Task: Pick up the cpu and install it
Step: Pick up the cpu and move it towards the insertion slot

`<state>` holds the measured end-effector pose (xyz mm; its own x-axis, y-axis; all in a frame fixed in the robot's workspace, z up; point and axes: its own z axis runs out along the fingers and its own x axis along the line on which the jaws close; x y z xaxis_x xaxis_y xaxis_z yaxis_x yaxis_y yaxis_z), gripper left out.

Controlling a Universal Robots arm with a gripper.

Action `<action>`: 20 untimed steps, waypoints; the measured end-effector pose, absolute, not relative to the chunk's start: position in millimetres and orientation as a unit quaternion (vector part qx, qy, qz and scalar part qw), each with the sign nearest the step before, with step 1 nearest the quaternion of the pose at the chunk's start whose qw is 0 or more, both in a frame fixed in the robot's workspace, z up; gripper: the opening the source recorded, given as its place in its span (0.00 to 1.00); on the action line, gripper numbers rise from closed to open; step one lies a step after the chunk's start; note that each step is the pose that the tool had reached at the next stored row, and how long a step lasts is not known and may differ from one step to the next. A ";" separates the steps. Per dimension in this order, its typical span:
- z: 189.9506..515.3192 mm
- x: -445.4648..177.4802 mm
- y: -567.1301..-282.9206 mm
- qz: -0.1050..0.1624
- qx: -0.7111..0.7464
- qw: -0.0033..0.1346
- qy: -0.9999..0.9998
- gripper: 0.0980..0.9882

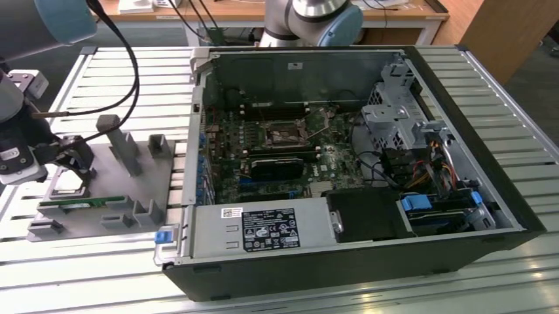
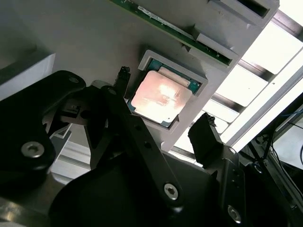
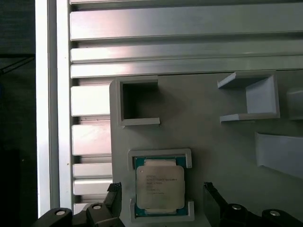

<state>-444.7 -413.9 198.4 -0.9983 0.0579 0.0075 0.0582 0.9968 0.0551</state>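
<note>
Hovering above the cpu (image 3: 160, 187), the gripper (image 3: 160, 195) has its jaws wide, one finger on each side and neither touching. The cpu lies flat in its pocket on the grey tray (image 3: 213, 127), beside the open computer case (image 1: 349, 163). A good grasp likely needs centring, a straight descent, an even squeeze on the thin edges and clearance from the pocket walls.
</note>
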 end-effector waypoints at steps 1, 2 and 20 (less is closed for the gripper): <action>197.1 -444.7 -413.8 -0.028 -0.029 0.003 -0.999 0.76; 195.8 -444.7 -413.8 -0.028 -0.029 0.003 -0.999 0.76; 188.9 -446.6 -413.3 -0.029 -0.025 0.003 -0.999 0.58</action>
